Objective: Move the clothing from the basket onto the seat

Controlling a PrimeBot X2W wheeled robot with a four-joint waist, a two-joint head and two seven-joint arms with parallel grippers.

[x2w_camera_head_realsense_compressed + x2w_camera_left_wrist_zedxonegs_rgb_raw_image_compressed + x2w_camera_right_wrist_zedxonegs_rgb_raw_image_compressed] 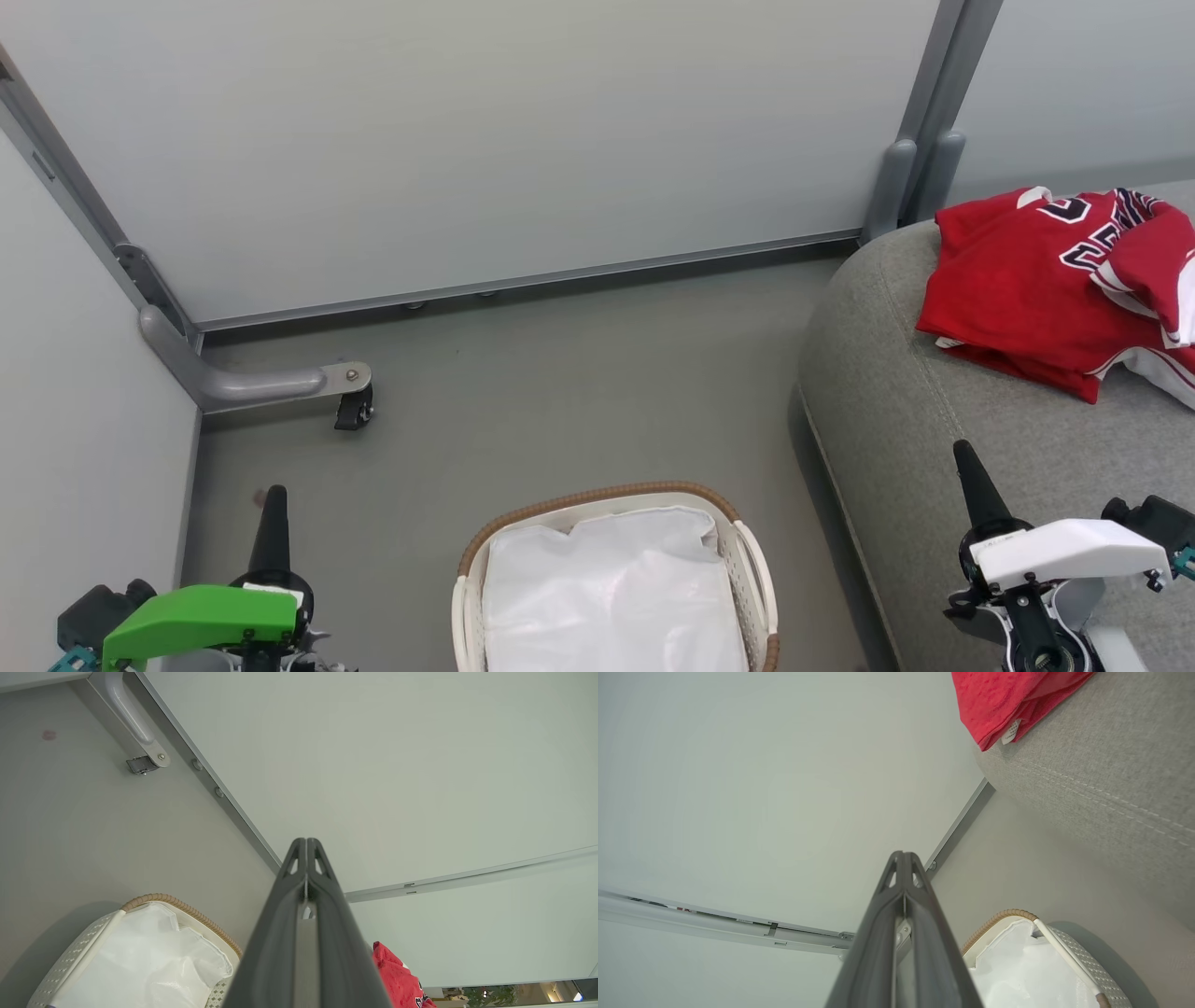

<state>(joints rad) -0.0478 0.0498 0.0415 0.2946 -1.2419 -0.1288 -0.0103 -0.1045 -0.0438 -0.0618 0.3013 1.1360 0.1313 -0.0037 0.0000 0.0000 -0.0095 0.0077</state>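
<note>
Clothing [1018, 280] lies on seat [915, 420], well beyond right fingers [977, 487].

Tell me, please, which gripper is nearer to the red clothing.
Right. The right gripper hangs over the seat, short of the clothing; the left gripper is on the basket's other side.

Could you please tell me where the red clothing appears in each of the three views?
Head view: upper right, the clothing lies on the seat.
Left wrist view: clothing at the bottom edge, right of the left pincer.
Right wrist view: clothing top right, on the seat.
Shared landmark: the basket with its brown woven rim.
</note>
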